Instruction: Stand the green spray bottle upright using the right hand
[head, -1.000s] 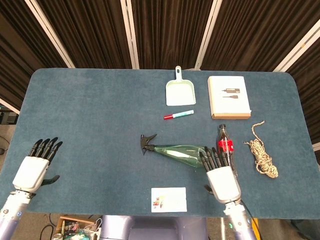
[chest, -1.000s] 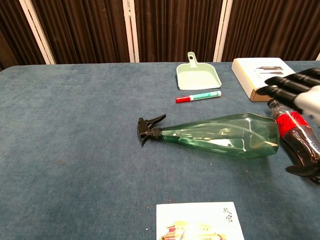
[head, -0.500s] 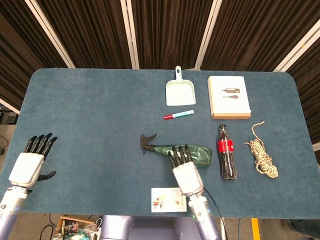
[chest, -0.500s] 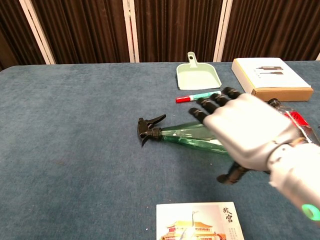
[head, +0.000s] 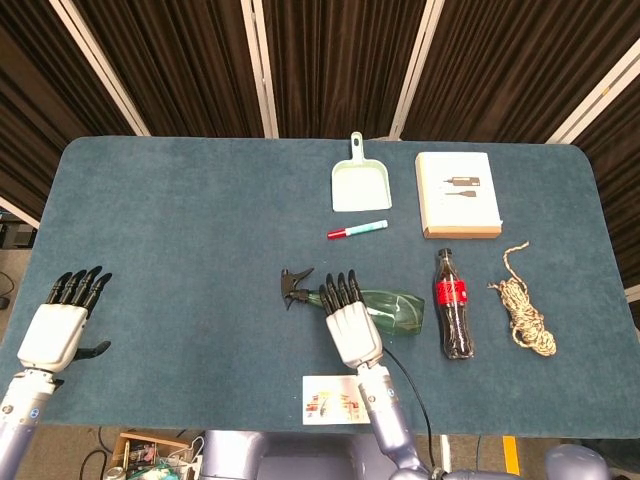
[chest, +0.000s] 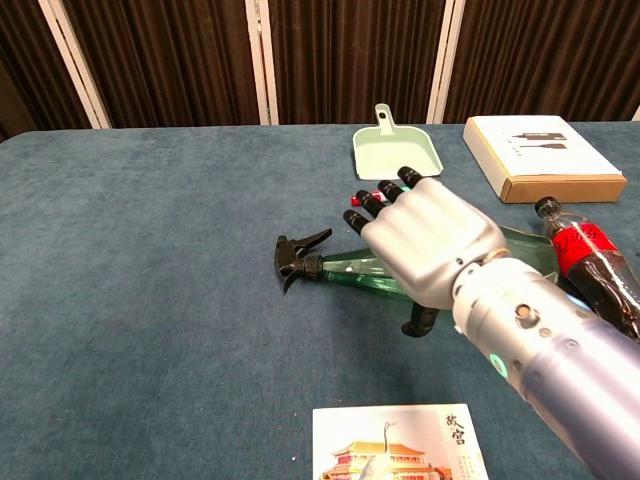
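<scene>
The green spray bottle (head: 395, 306) (chest: 350, 271) lies on its side in the middle of the blue table, its black trigger head (head: 295, 283) (chest: 297, 256) pointing left. My right hand (head: 350, 322) (chest: 425, 245) hovers over the bottle's neck end, palm down with fingers stretched out and apart, holding nothing. It hides much of the bottle's body in the chest view. My left hand (head: 62, 324) is open at the table's near left edge, far from the bottle.
A cola bottle (head: 451, 304) (chest: 595, 268) lies just right of the spray bottle, a rope coil (head: 524, 311) beyond it. A red-capped marker (head: 357, 230), a mint dustpan (head: 359, 180) and a flat box (head: 458, 194) sit further back. A card (head: 335, 399) lies near the front edge.
My right hand has swept left from beside the cola bottle, across the spray bottle's body, to above its neck end. The bottle has not moved. The left hand drifted slightly left and away from the near edge.
</scene>
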